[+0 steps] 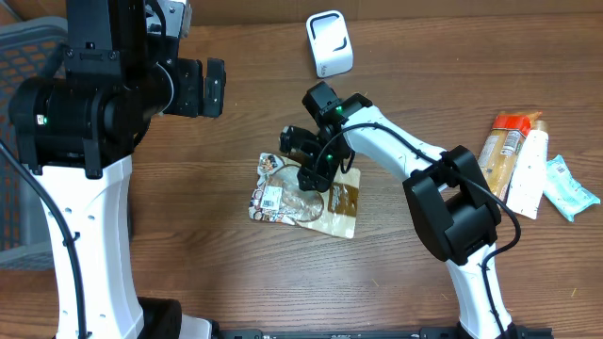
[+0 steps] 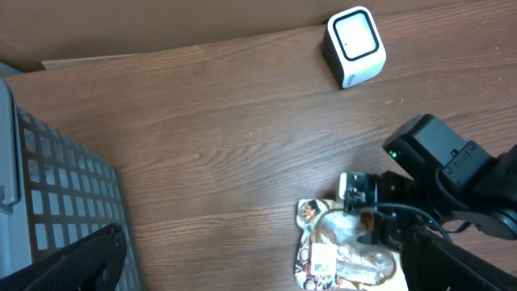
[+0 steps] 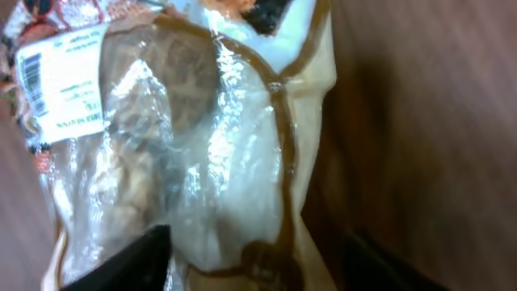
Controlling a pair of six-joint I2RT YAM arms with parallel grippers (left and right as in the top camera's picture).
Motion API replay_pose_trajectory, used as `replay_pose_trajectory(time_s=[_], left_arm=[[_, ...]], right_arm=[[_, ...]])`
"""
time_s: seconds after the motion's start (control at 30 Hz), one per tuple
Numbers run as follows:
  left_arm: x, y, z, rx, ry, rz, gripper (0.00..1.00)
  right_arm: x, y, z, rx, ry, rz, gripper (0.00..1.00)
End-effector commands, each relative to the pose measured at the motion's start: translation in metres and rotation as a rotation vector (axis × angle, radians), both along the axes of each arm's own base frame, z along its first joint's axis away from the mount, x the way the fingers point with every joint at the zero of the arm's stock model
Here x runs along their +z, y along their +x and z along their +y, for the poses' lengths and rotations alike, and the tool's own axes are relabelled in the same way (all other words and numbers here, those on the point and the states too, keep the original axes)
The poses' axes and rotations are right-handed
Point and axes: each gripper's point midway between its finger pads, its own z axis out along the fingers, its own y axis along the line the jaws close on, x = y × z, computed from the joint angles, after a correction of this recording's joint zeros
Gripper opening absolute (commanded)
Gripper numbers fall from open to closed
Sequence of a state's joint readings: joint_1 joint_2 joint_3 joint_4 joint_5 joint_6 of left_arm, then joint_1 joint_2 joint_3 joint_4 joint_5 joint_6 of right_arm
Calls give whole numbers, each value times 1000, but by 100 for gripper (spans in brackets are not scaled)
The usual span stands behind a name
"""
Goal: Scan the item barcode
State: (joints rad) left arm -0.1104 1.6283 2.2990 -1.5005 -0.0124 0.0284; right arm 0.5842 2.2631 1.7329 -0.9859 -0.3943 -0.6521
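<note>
A clear and brown snack pouch [image 1: 283,200] lies flat on the wooden table, its white barcode label [image 1: 272,198] facing up. My right gripper [image 1: 316,171] is down on the pouch's far edge. In the right wrist view the pouch [image 3: 202,137] fills the left and middle of the frame, label [image 3: 60,81] at the upper left. The right gripper [image 3: 275,267] straddles the pouch's edge, jaws apart, with the right finger off the pouch. The white scanner [image 1: 329,42] stands at the back. My left gripper [image 1: 209,85] hovers high at the left, wide open and holding nothing [image 2: 266,271]. Its view shows the pouch [image 2: 347,259] and the scanner [image 2: 354,44].
A grey wire basket [image 1: 24,141] sits at the table's left edge, also seen in the left wrist view [image 2: 56,210]. Orange and white packets [image 1: 513,155] and a teal packet [image 1: 570,188] lie at the right.
</note>
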Motion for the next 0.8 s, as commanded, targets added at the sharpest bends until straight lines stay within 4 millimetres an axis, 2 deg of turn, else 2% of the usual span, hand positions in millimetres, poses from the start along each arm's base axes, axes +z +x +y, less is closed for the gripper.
replay_pose_trajectory(time_s=[0.0, 0.03, 0.13, 0.27, 0.37, 0.47, 0.6, 0.77], left_arm=[[-1, 2, 0, 5, -3, 1, 99], [-1, 2, 0, 5, -3, 1, 99], [-1, 2, 0, 5, -3, 1, 100], [-1, 2, 0, 5, -3, 1, 100], [-1, 2, 0, 5, -3, 1, 100], [-1, 2, 0, 5, -3, 1, 99], [-1, 2, 0, 5, -3, 1, 100], [-1, 2, 0, 5, -3, 1, 100]], right_arm=[[4, -5, 3, 9, 19, 31, 49], [5, -8, 4, 10, 29, 45, 35], [8, -12, 7, -27, 45, 87, 4], [8, 1, 4, -230, 31, 147, 4], [9, 19, -4, -428, 31, 197, 4], [10, 41, -23, -709, 24, 290, 4], [3, 62, -65, -1117, -70, 391, 4], [3, 62, -71, -1145, -79, 415, 4]])
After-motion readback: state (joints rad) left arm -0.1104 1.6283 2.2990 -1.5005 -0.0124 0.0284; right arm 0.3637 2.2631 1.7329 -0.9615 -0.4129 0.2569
